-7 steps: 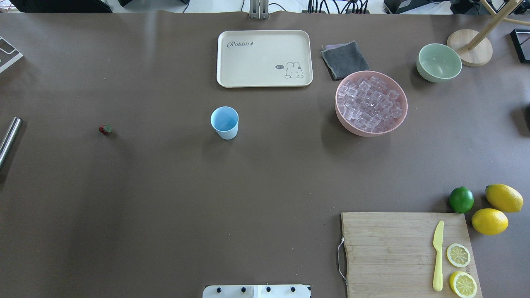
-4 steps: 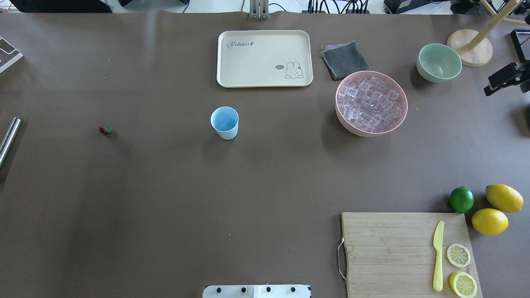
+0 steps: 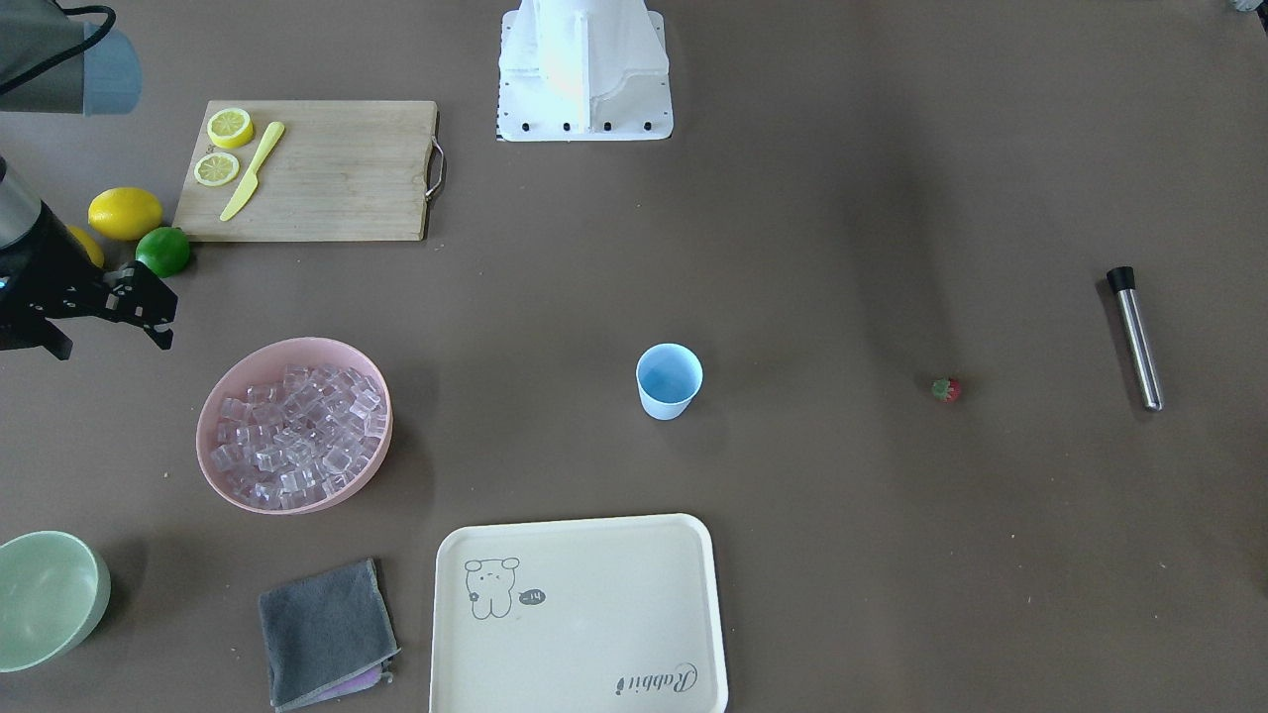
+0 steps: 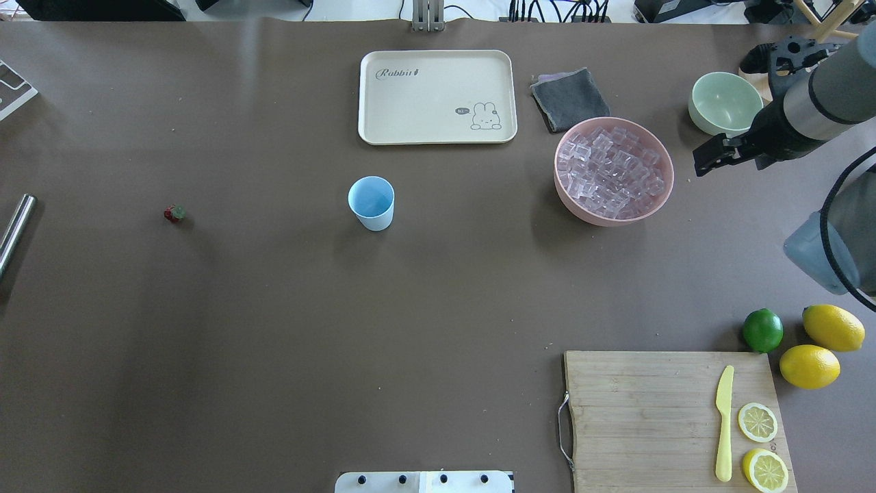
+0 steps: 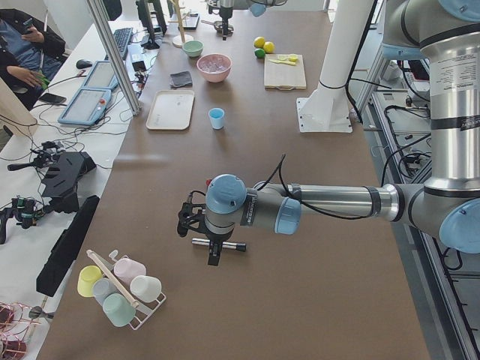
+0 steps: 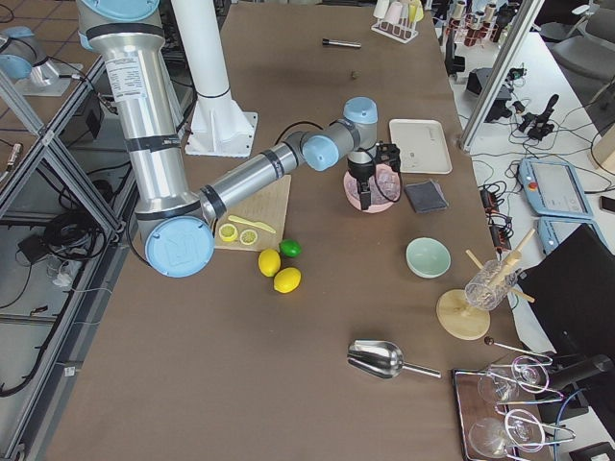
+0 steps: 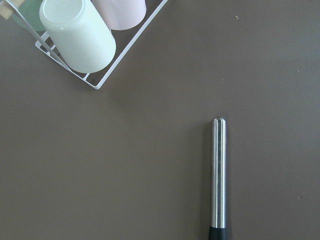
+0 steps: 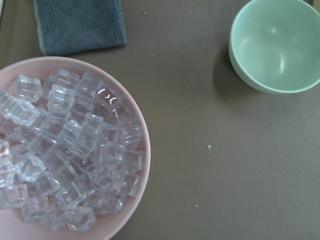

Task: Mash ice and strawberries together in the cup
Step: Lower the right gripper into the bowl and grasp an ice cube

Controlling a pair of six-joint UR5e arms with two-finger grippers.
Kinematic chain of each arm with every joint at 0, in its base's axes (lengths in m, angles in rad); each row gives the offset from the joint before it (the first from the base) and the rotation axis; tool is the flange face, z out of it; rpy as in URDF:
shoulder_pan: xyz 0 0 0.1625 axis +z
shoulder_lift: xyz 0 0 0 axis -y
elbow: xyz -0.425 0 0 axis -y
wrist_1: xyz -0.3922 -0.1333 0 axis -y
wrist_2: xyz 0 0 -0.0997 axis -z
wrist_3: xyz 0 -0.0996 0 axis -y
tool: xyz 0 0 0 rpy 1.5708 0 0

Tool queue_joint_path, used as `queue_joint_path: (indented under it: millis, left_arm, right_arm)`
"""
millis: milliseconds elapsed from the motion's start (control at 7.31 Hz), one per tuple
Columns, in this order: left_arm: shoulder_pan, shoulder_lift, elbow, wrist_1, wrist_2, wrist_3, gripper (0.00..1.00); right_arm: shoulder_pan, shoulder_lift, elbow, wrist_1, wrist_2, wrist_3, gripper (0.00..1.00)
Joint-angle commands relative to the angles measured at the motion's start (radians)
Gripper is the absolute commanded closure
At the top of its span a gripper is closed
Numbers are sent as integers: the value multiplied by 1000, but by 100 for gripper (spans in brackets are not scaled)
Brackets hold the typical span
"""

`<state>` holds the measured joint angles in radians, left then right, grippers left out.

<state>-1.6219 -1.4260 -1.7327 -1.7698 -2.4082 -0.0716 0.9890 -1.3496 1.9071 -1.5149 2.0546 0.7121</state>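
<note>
The ice (image 8: 65, 150) lies heaped in the pink bowl (image 4: 565, 195), well apart from the cup (image 4: 371, 203). The cup stands upright and empty near the middle of the bench (image 4: 274, 329). The strawberry (image 4: 174, 213) sits alone on the bench on the cup's other side, also well apart from it.

The right end effector (image 3: 111, 337) hangs above the bench just beside the pink bowl, on the side toward the pale green bowl (image 4: 725, 103). Its fingers look spread apart and hold nothing. The left end effector (image 5: 213, 252) hovers over a steel rod with a black tip (image 7: 218, 172), probably the mashing tool. Whether its fingers are apart or together cannot be told.

The cubes look hard, smooth and likely slippery, and the loose heap will probably shift when touched. A single cube on top of the pile, pinched across two flat opposite faces, seems the safest hold. The strawberry is tiny and rounded, so it may roll. It likely wants a light pinch across its red body rather than its leafy cap.

The cup appears light, thin-walled and tapered, so it could slide or tip under downward pressure. One end effector should probably steady it across the wall below the rim, squeezing gently. The rod looks stiff and slick, and is best taken across its shaft.
</note>
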Motion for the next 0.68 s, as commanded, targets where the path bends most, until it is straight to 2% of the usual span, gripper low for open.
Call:
queue_joint_path:
  millis: [0,137,547]
  left_arm:
    - [-3,-5,-5,1,1,-2,1]
    - [-3,-10,-14,6,3,-28,1]
    - [-4,4,-28,1,1,-36,1]
  right_arm:
    - [-138,70,6,1,-136,149,0]
    - [-185,116,-23,-1,-186,247,0]
    - [-210,167,-46,-5,-247,348,1]
